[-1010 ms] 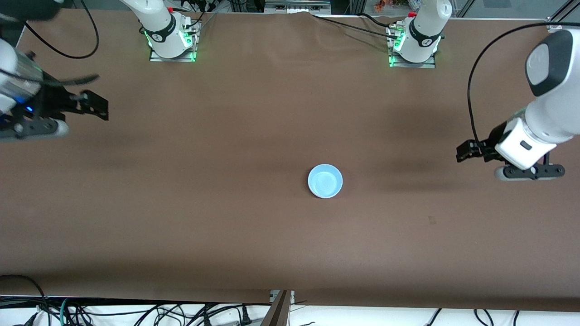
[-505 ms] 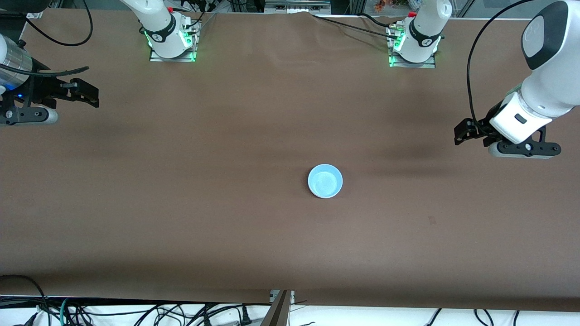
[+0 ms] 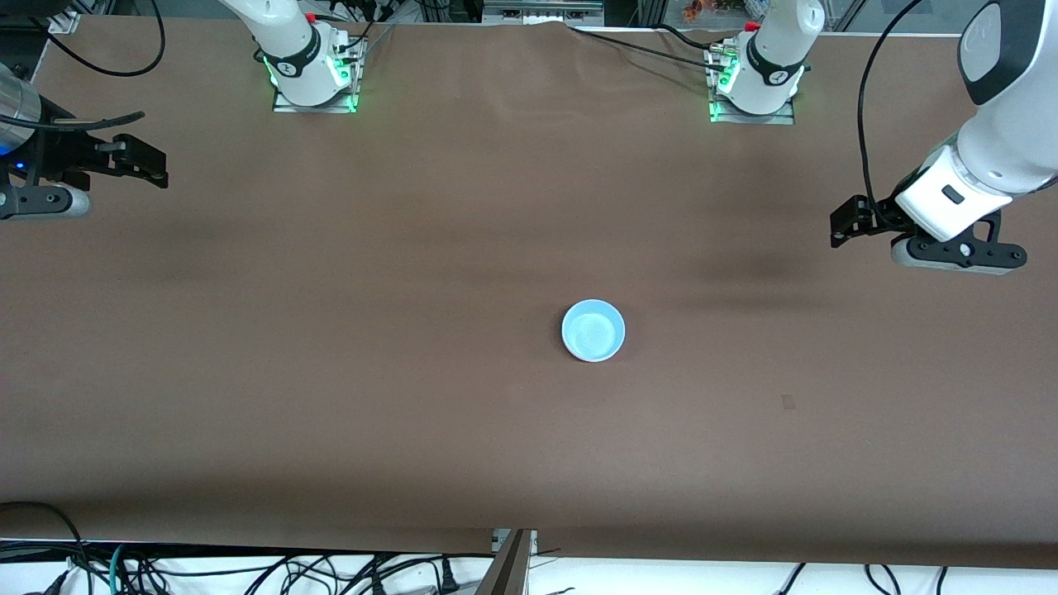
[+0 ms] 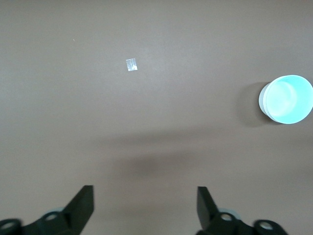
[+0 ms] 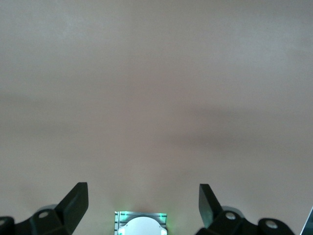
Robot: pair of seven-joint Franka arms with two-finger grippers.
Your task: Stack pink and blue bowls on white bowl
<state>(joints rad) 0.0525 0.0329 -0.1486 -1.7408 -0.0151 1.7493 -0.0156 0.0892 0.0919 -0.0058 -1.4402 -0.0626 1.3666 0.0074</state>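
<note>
The light blue bowl [image 3: 593, 330] stands upright near the middle of the brown table [image 3: 413, 430]; it also shows in the left wrist view as the blue bowl [image 4: 287, 98]. Its outer wall looks pale. The pink bowl and the white bowl are hidden. My left gripper [image 3: 845, 221] hangs open over bare table at the left arm's end, well apart from the bowl, and its fingertips [image 4: 84, 196] hold nothing. My right gripper [image 3: 149, 163] hangs open and empty over the right arm's end of the table, with cloth and part of an arm base showing between the gripper's jaws [image 5: 143, 191].
The two arm bases [image 3: 312, 70] [image 3: 756, 78] stand with green lights along the table's edge farthest from the front camera. A small tape mark [image 3: 788, 402] lies on the cloth toward the left arm's end. Cables [image 3: 248, 570] hang below the nearest edge.
Both arms have drawn back a little, toward the table's edge farthest from the front camera. The blue bowl has not moved.
</note>
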